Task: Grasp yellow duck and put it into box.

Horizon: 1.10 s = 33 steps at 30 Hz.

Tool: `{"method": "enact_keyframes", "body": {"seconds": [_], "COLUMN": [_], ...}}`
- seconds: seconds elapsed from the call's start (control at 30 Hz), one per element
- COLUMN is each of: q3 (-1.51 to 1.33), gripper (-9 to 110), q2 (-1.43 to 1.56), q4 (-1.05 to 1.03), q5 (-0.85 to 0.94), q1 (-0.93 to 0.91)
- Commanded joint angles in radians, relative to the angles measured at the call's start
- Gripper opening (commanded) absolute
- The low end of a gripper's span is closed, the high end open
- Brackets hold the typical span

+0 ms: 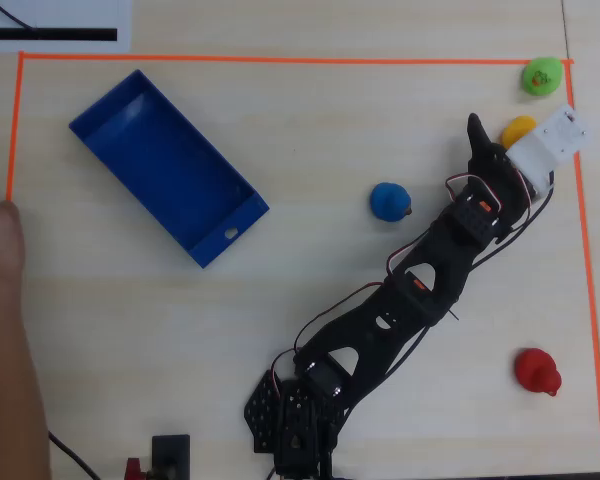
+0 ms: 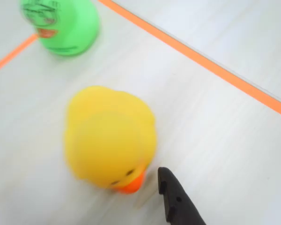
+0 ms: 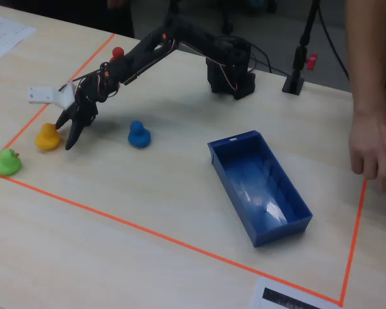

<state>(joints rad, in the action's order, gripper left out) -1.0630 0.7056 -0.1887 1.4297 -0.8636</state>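
Table open mid-field; gripper beside yellow duck — near orange tape.

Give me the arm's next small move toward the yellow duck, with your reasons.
Probably lower and close on the small rounded yellow rubber duck. The black two-finger gripper is beside it on the table, not visibly holding it; one finger sits by the beak. The shallow blue rectangular box is empty.
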Motion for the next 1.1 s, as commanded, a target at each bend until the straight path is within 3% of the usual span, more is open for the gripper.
{"method": "enact_keyframes", "body": {"seconds": [0.0,0.53,0.57,0.6,0.67,1.07], "q3": [0.149,0.453,0.459,0.460,0.465,0.463], "gripper": [57,56,45,20,0,0], "q2": [-0.023,-0.255,-0.262,-0.267,-0.272,-0.239], "q4": [-0.026,-0.064,-0.074,-0.069,-0.069,-0.179], "q5": [0.011,0.011,0.021,0.011,-0.009,-0.015], "q1": [-0.005,0.012,0.014,0.017,0.018,0.015]}}
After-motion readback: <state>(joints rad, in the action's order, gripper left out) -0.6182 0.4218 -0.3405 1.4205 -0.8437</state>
